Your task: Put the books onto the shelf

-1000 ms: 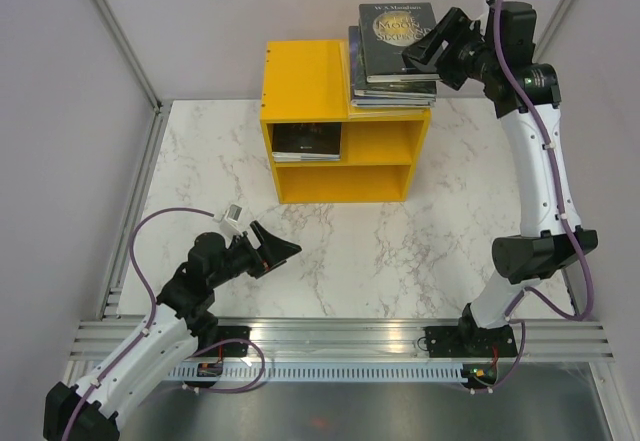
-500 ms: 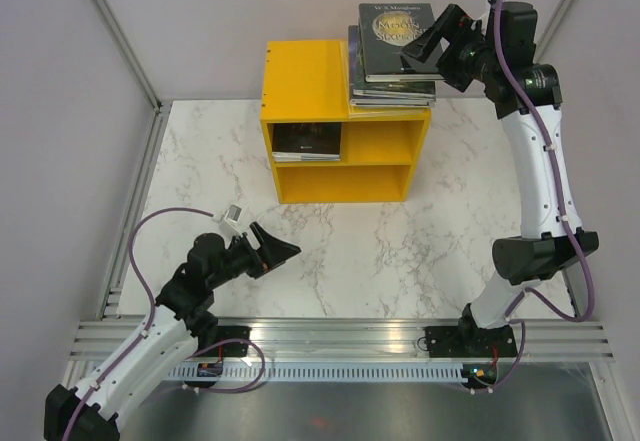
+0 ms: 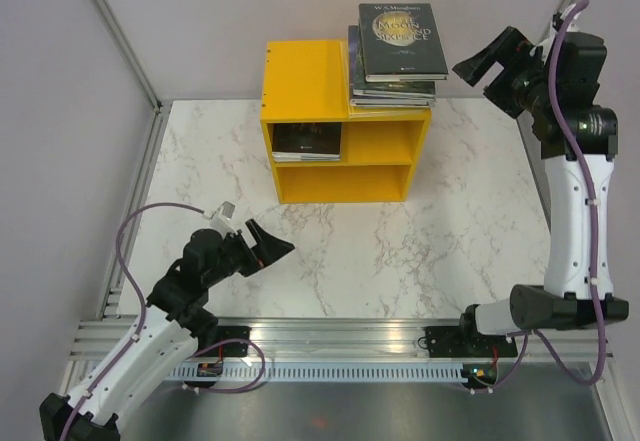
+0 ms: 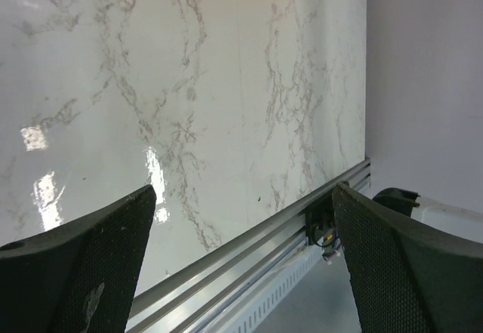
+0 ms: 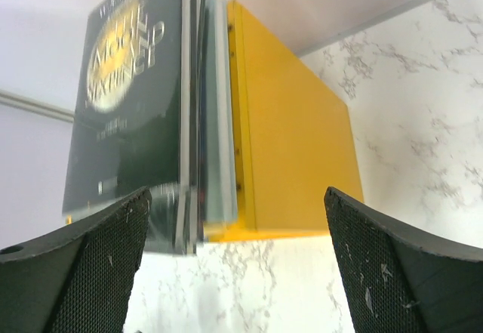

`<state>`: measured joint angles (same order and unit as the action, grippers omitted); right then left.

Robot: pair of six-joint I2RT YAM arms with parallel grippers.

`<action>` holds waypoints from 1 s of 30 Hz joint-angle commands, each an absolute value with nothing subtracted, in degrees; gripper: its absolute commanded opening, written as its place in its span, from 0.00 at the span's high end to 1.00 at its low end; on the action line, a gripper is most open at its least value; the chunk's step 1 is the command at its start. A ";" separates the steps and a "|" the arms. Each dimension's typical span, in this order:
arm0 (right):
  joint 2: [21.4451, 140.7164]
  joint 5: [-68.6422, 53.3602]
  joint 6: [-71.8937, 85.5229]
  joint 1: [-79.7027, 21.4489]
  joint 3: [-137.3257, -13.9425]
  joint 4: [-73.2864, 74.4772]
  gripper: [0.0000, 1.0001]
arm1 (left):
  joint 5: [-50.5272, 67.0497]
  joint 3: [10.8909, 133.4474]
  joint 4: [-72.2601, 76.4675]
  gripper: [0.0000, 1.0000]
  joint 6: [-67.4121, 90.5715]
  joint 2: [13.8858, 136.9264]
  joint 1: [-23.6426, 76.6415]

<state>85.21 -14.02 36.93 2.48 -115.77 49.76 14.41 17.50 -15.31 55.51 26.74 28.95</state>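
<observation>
Left fingers (image 3: 272,243): spread wide with nothing between them. They are held low above the near left part of the tabletop (image 3: 430,251) and point to the right. The left wrist view shows only white marbled surface between the two tips, with the metal rail (image 4: 249,250) at the tabletop's edge and one corner of the shelf at the top of the frame.

Right fingers (image 3: 480,61): spread wide with nothing between them. The right arm is raised high at the far right. Its fingers point left toward the stack of books (image 3: 395,89) and stand clear of it, with a visible gap to the nearest cover.

Shelf (image 3: 305,76): a bright yellow unit standing upright at the far middle of the tabletop, with both openings facing the near edge. One horizontal board divides it into an upper and a lower compartment.

Books: the stack lies flat on the right half of the shelf's top, with edges roughly aligned. The exact count cannot be told. The top book (image 3: 402,39) has a dark cover with a round gold emblem and pale lettering. The right wrist view shows the same cover and the stacked page edges directly ahead of the fingers. One more dark-covered book (image 3: 308,139) lies flat in the left part of the upper compartment.
</observation>
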 commanded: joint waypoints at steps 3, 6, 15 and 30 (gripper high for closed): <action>68.93 -12.66 32.61 2.64 -100.14 41.24 0.02 | 1.53 26.71 -28.02 0.00 47.04 26.10 28.65; 56.82 -12.39 31.90 2.64 -87.92 36.84 0.02 | -1.91 29.53 -29.79 0.00 45.79 27.50 28.65; 31.60 -17.92 33.12 2.55 -58.82 25.42 0.02 | -25.97 39.82 -38.32 0.00 42.20 33.23 28.65; 20.66 -23.03 41.31 0.62 -40.08 18.63 0.02 | -40.44 12.67 4.20 0.01 19.61 26.10 28.65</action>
<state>21.63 -20.75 39.48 1.32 -40.45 23.51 -35.27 15.16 -11.81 30.30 26.63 28.95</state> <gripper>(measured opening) 0.982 0.988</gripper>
